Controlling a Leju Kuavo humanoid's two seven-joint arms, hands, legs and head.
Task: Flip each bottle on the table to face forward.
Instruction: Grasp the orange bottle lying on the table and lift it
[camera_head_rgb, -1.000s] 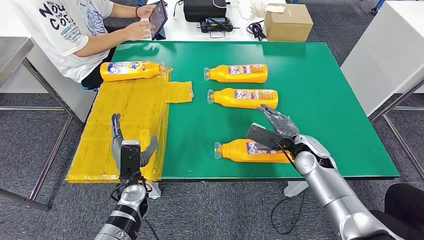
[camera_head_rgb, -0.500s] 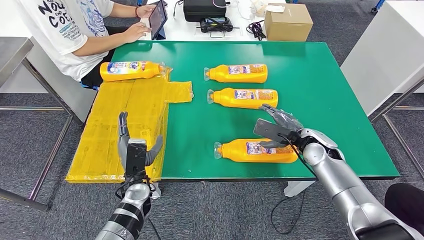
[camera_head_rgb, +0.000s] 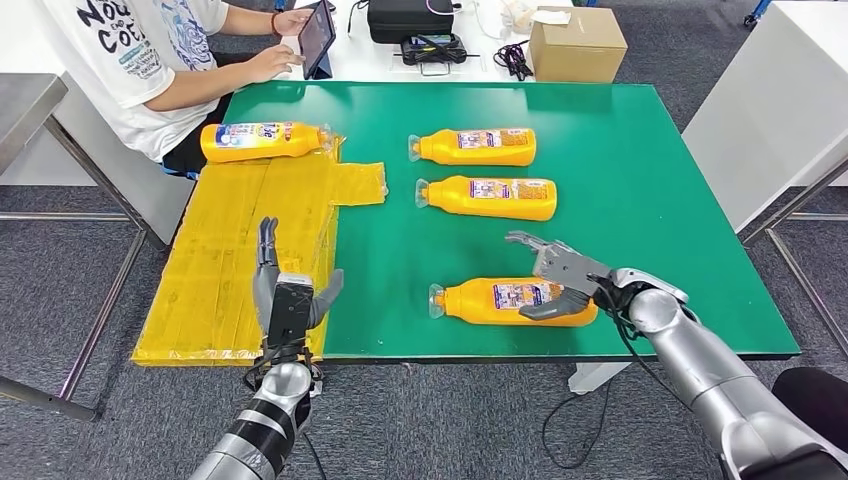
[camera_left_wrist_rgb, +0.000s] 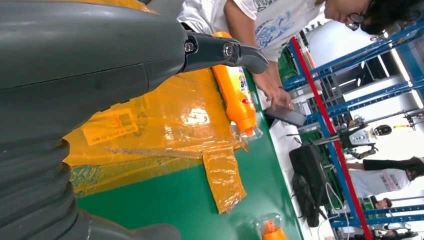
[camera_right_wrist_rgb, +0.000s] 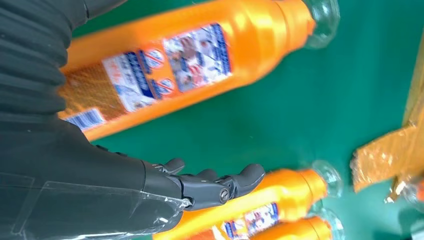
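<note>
Here, four orange bottles lie on their sides on a green tabletop (camera_head_rgb: 650, 170). The nearest bottle (camera_head_rgb: 505, 301) rests close to the front edge, cap pointing left. The right hand (camera_head_rgb: 562, 278) sits at its base end, fingers spread, thumb hovering above the bottle. Two more bottles (camera_head_rgb: 472, 147) (camera_head_rgb: 487, 196) lie side by side farther back. A fourth bottle (camera_head_rgb: 262, 140) lies on yellow plastic sheeting (camera_head_rgb: 250, 240), near a seated person (camera_head_rgb: 150, 50) holding a tablet (camera_head_rgb: 315, 35). The left hand (camera_head_rgb: 285, 295) hovers over the sheeting, fingers spread, holding nothing. A cardboard box (camera_head_rgb: 577, 42) stands on a white table behind.
</note>
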